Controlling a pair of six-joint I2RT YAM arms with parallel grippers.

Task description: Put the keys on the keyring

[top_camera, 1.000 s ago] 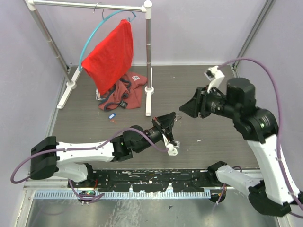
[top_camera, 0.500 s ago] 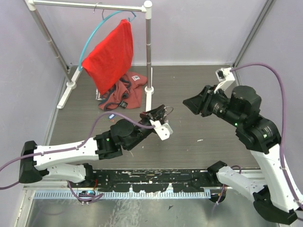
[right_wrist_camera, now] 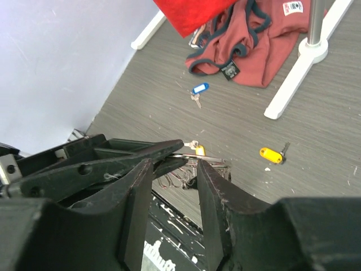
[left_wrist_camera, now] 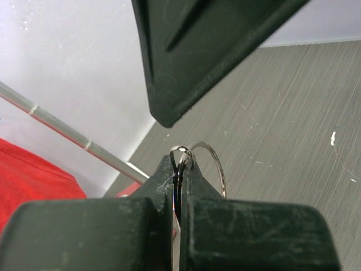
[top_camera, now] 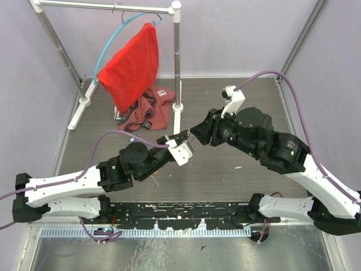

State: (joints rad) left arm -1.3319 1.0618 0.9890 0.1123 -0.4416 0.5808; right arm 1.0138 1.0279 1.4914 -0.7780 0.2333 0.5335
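My left gripper [top_camera: 181,139] is shut on the thin silver keyring [left_wrist_camera: 210,162], which sticks out past its tips [left_wrist_camera: 180,155] above the table. My right gripper [top_camera: 197,131] is open, with its fingertips [right_wrist_camera: 148,165] either side of the keyring [right_wrist_camera: 210,158], close to the left gripper's tips [right_wrist_camera: 177,148]. One right finger fills the top of the left wrist view [left_wrist_camera: 197,56]. A blue-tagged key [right_wrist_camera: 198,89] and a yellow-tagged key [right_wrist_camera: 271,154] lie on the table. Another yellow tag with a small key [right_wrist_camera: 198,149] shows just behind the ring; I cannot tell whether it hangs from it.
A white clothes rack [top_camera: 176,68] stands at the back left, with a red cloth [top_camera: 132,65] on a teal hoop [top_camera: 113,39]. A pink garment [top_camera: 148,113] lies by the rack's foot [right_wrist_camera: 293,84]. The black rail [top_camera: 180,212] runs along the near edge.
My left gripper has moved left and back with the keyring. My right gripper has swung left until its open fingers reach the ring.
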